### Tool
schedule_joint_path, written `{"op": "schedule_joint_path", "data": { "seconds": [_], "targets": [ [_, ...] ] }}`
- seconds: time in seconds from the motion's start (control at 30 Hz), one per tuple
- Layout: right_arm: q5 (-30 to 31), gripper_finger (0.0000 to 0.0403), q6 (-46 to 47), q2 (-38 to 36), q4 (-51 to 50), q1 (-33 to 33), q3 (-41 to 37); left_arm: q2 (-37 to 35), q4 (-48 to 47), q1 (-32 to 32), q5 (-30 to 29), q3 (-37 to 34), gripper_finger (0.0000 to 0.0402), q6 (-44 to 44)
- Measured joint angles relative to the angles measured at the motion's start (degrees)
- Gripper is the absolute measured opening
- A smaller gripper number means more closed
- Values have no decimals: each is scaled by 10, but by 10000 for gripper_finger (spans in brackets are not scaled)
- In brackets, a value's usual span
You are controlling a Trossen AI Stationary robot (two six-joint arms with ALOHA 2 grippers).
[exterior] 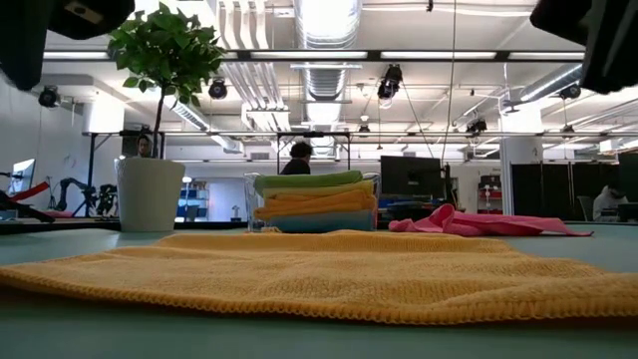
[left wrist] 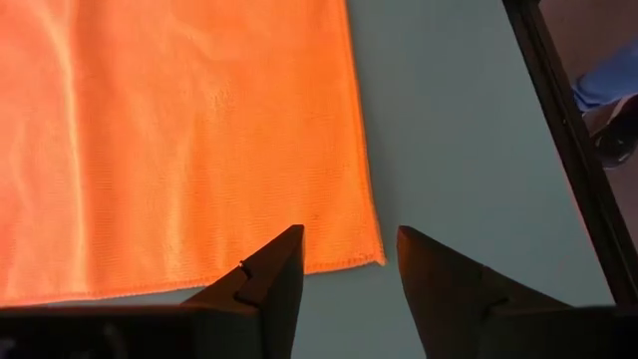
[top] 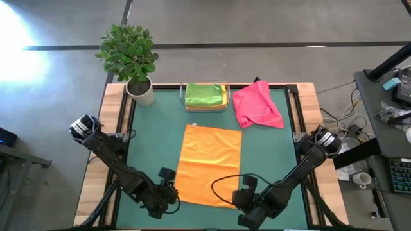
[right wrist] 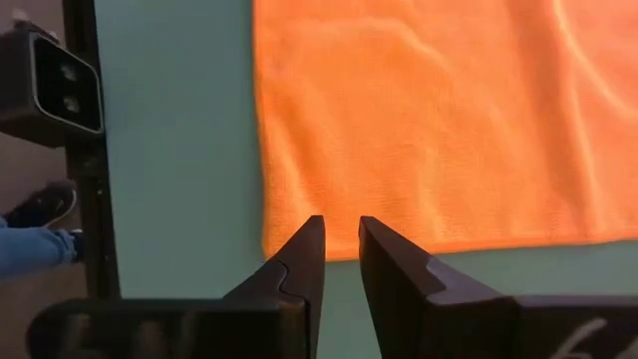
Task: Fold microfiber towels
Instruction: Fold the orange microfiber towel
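An orange microfiber towel (top: pixel 209 163) lies spread flat in the middle of the green mat (top: pixel 270 160). My left gripper (left wrist: pixel 349 244) hovers open over its near left corner (left wrist: pixel 371 254). My right gripper (right wrist: pixel 341 231) hovers over the near right corner (right wrist: pixel 269 244), fingers a narrow gap apart with nothing between them. In the low view the towel (exterior: pixel 329 269) lies flat, and no finger reaches it. Folded towels (top: pixel 205 95), green on top, are stacked in a clear tray at the far edge. A pink towel (top: pixel 257 106) lies crumpled to their right.
A potted plant (top: pixel 131 58) in a white pot stands at the far left corner. Black rails (top: pixel 295 128) and wooden borders frame the mat. Bare mat lies on either side of the orange towel. People stand in the room behind the table.
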Motion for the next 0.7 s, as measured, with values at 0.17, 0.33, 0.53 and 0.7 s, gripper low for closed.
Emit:
{"op": "schedule_joint_path", "data": {
  "seconds": [0.17,0.33,0.53,0.7],
  "targets": [
    [-18,91,18,8,7,-1,0,22,1,0,1,-4,182,0],
    [-21,134,-33,18,38,-1,1,51,23,0,1,-3,217,0],
    [-21,158,-101,43,82,-1,1,95,34,0,2,-3,221,0],
    [-22,160,-102,66,82,-1,1,132,35,0,5,-2,221,0]
  ]
}}
